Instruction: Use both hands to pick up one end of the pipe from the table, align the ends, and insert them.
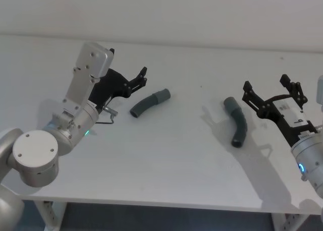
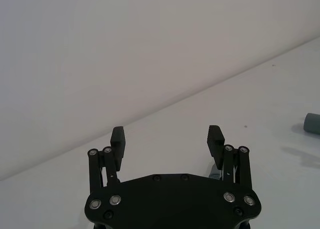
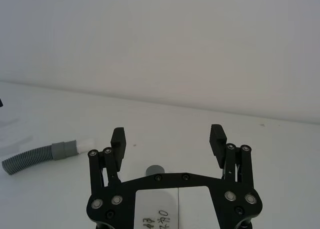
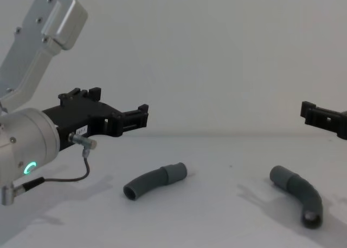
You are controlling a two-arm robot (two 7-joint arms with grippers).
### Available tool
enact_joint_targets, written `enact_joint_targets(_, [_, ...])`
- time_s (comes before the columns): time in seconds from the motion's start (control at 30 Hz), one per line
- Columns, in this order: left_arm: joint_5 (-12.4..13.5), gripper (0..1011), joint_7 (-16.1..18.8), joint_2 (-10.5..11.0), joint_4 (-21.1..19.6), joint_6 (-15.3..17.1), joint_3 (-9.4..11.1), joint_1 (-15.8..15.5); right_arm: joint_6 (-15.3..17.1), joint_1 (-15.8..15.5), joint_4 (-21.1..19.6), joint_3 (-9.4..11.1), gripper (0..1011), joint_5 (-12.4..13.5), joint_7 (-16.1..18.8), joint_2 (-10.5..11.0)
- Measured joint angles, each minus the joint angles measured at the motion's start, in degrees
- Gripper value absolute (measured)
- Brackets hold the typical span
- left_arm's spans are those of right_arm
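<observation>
Both jaws wide: left gripper (image 1: 143, 77) at 9 o'clock near left pipe piece (image 1: 150, 103), right gripper (image 1: 266, 82) at 3 near right pipe piece (image 1: 237, 121)

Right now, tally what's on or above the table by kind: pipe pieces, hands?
Pipe pieces: 2 (left piece, right piece), both lying loose and apart.
Hands: 2 (left hand, right hand), both open and holding nothing.
Total: 4
</observation>
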Motion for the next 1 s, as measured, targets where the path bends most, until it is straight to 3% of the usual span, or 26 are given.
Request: enact_joint_targets(1.0, [-0.09, 1000, -0.43, -0.13, 0.01, 0.74, 0.01, -0.29, 0.00, 0.00, 0.00, 0.00, 1001, 0.00, 0.00, 0.00])
